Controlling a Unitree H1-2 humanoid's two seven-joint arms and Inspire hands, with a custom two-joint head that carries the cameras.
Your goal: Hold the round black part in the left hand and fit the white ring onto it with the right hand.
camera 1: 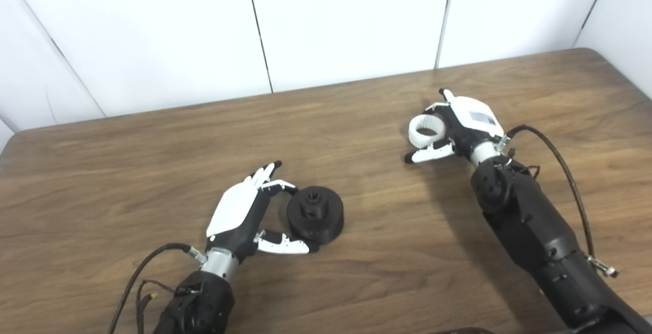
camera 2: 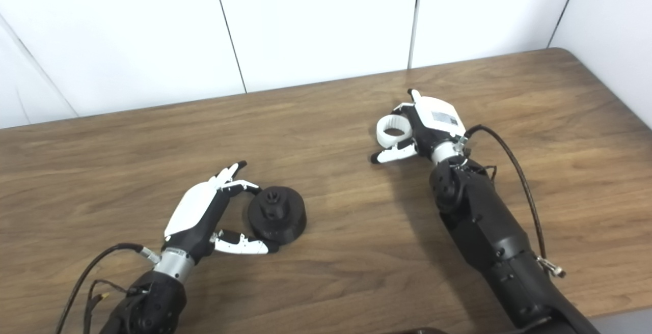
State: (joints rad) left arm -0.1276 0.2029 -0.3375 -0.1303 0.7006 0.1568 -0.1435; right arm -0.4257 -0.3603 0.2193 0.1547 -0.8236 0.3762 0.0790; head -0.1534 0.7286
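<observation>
The round black part lies flat on the wooden table with its hub facing up. My left hand sits just left of it, spread around its left rim: one fingertip at the far-left edge and the thumb along the near edge. Its other fingers point away over the table. I cannot tell whether they press on the part. At the right, my right hand is open around the white ring, which sits between its fingers and thumb with the hole facing up.
White wall panels stand behind the table's far edge. The table's right rear corner is rounded. Cables loop from both forearms. About a hand's length of bare wood separates the black part from the ring.
</observation>
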